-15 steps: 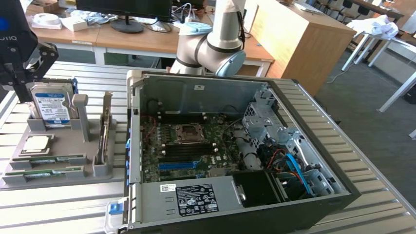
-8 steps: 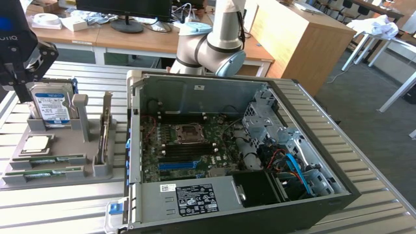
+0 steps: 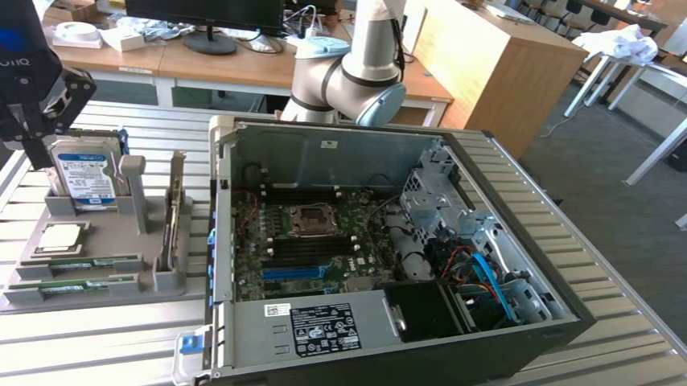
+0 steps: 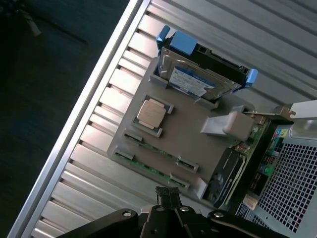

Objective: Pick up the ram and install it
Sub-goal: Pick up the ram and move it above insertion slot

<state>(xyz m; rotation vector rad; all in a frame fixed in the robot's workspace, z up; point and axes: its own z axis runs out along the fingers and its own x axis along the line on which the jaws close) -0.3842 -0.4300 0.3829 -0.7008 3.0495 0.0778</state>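
The fingers (image 4: 167,194) are pressed together on nothing, hovering above the ram (image 4: 151,169), which lies slotted in the grey holder (image 4: 198,119) just beyond their tips. Lowered while closed like this, they would likely jab the stick rather than straddle it.

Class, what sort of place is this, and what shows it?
Probably a robotics lab or workshop: a robot arm, an open computer case on a slatted metal table, and office desks with a monitor behind.

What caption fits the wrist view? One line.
Gripper, jaws shut, above the parts tray; ram lying in its slot.
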